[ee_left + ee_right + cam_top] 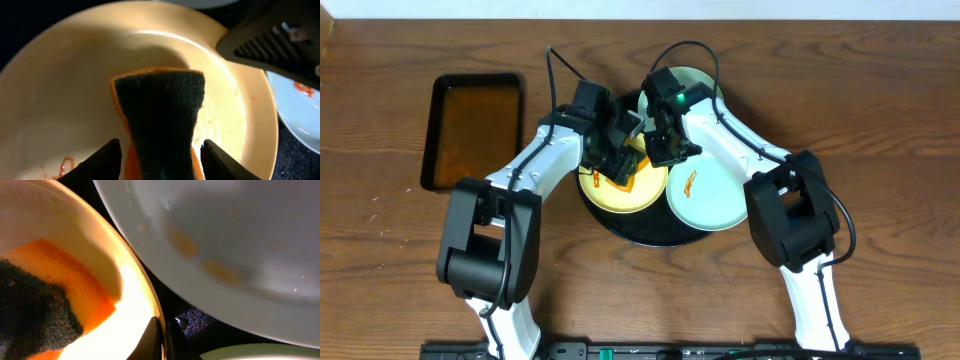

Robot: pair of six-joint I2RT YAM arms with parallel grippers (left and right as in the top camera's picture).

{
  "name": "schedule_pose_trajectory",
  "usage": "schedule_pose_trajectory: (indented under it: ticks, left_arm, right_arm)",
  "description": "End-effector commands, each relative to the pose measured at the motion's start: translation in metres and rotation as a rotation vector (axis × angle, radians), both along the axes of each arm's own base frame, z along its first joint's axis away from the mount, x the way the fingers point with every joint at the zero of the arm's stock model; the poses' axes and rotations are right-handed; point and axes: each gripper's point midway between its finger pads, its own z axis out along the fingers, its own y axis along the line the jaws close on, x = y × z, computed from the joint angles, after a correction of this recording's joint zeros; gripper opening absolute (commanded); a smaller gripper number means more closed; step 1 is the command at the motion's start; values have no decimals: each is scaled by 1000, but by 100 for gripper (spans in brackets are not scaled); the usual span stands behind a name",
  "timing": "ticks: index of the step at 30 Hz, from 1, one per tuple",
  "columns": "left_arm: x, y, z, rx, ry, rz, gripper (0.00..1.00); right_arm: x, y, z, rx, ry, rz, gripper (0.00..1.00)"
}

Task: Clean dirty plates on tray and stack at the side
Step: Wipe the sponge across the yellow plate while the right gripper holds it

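The pale yellow plate (620, 192) lies on the round black tray (640, 232), with an orange-red smear (65, 165) near its edge. My left gripper (618, 165) is part open around an orange sponge with a dark scouring face (160, 110), pressed onto the yellow plate (65, 100). My right gripper (665, 150) is shut on the yellow plate's rim (135, 295), one finger on each side (162, 335). A mint-blue plate (710, 195) with an orange smear lies on the tray's right. Another mint-blue plate (695, 80) sits at the back, partly hidden by my right arm.
A rectangular black tray (475, 130) with brownish liquid stands at the left on the wooden table. In the right wrist view a pale plate (225, 240) hangs over the tray's black surface (200, 320), close to the yellow plate's rim.
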Motion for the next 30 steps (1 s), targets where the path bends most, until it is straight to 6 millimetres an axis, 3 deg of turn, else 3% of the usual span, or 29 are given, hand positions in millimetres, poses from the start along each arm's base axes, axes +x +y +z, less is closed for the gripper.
schedule_pose_trajectory:
  ticks: [1, 8, 14, 17, 30]
  left_arm:
    - [-9, -1, -10, -6, 30, -3, 52]
    - [-12, -1, -13, -7, 39, 7, 49]
    - [-12, -1, -13, -7, 39, 7, 26]
    - [-12, -1, -13, -8, 42, 15, 9]
    - [-3, -3, -10, -64, 123, 269, 8]
  right_arm:
    - [-4, 3, -8, -12, 12, 20, 2]
    - [-4, 3, -8, -12, 12, 20, 2]
    - [-4, 3, -8, -12, 12, 20, 2]
    - [-4, 3, -8, -12, 12, 20, 2]
    - [-4, 3, -8, -12, 12, 20, 2]
